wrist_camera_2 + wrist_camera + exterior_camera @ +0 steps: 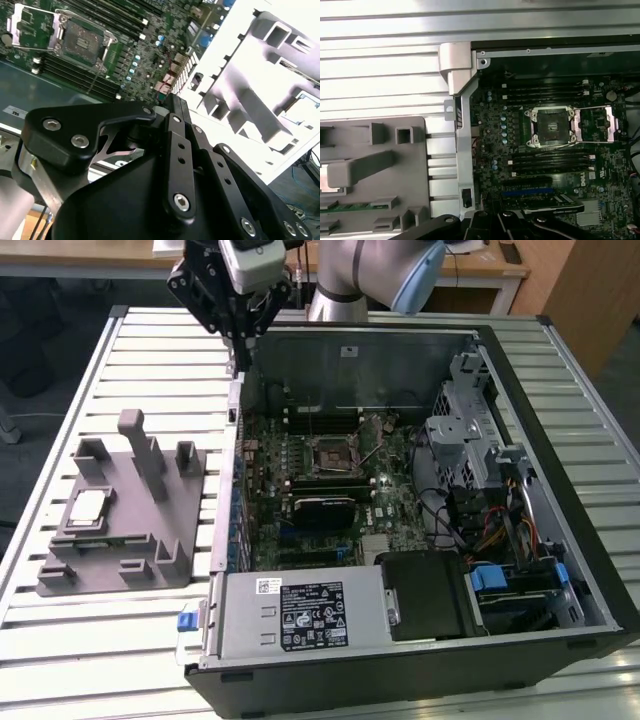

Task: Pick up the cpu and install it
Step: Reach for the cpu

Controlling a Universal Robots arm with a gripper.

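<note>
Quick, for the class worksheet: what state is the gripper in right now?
Gripper: fingers closed, holding nothing; the cpu lies on the grey holder tray.

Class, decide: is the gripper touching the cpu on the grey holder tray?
Apart. In the exterior view the gripper hangs at the computer case's far corner, while the cpu lies on the holder tray, an open gap between them.

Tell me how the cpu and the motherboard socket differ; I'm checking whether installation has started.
The cpu is pale silver; the socket is dark with a metal frame. The cpu lies on the grey holder tray outside the case; the socket sits inside it, empty. Both are square and flat.
</note>
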